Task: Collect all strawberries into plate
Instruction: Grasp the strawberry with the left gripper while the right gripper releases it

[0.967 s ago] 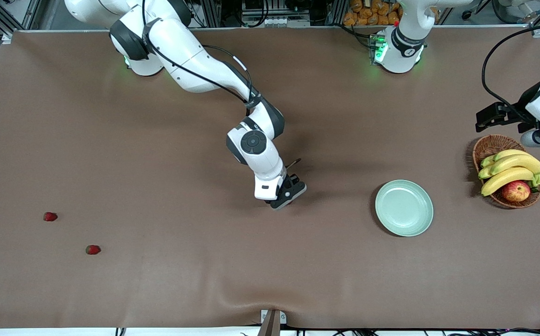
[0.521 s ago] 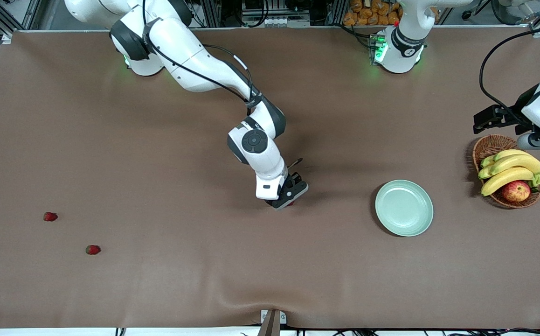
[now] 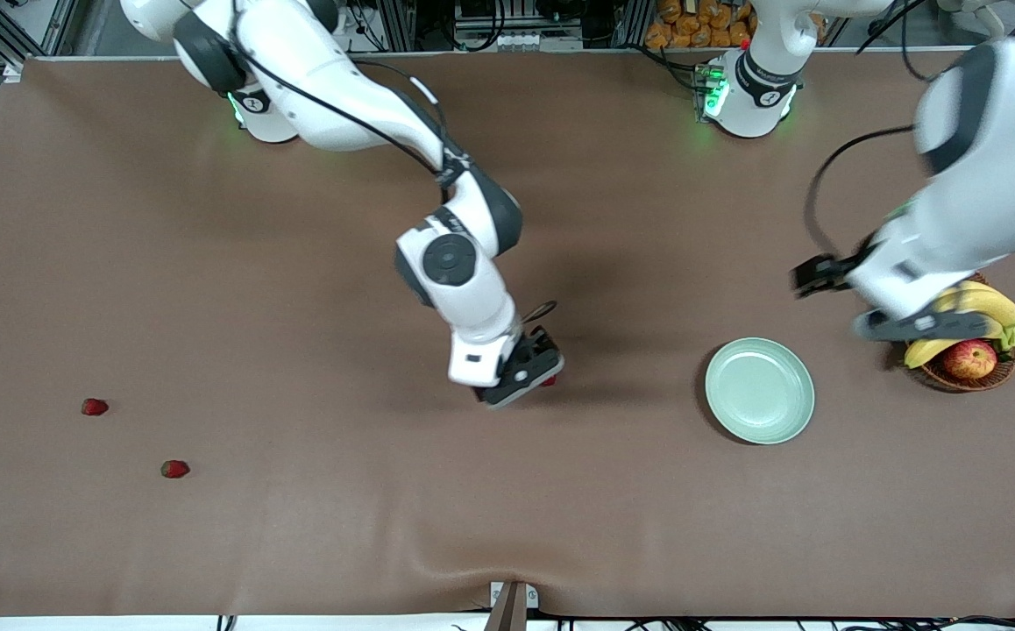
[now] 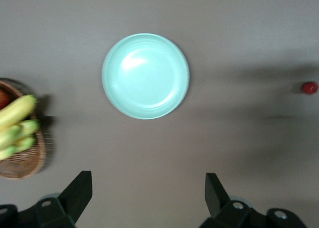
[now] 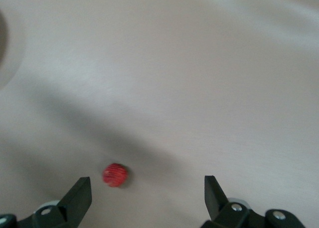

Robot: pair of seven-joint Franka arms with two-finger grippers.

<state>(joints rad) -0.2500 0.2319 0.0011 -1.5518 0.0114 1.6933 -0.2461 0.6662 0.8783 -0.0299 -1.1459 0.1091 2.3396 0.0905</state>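
Front view: right gripper [image 3: 521, 379] has released strawberry [image 3: 548, 380].

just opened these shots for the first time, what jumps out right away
The right gripper hangs open over the middle of the table, a small red strawberry lying loose on the brown cloth under it. The pale green plate sits empty toward the left arm's end, beside a basket of bananas, where the left gripper hovers open above.

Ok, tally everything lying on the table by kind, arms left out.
Strawberries: 3
Plate: 1
Basket: 1
Banana bunch: 1
Apple: 1
Total: 7
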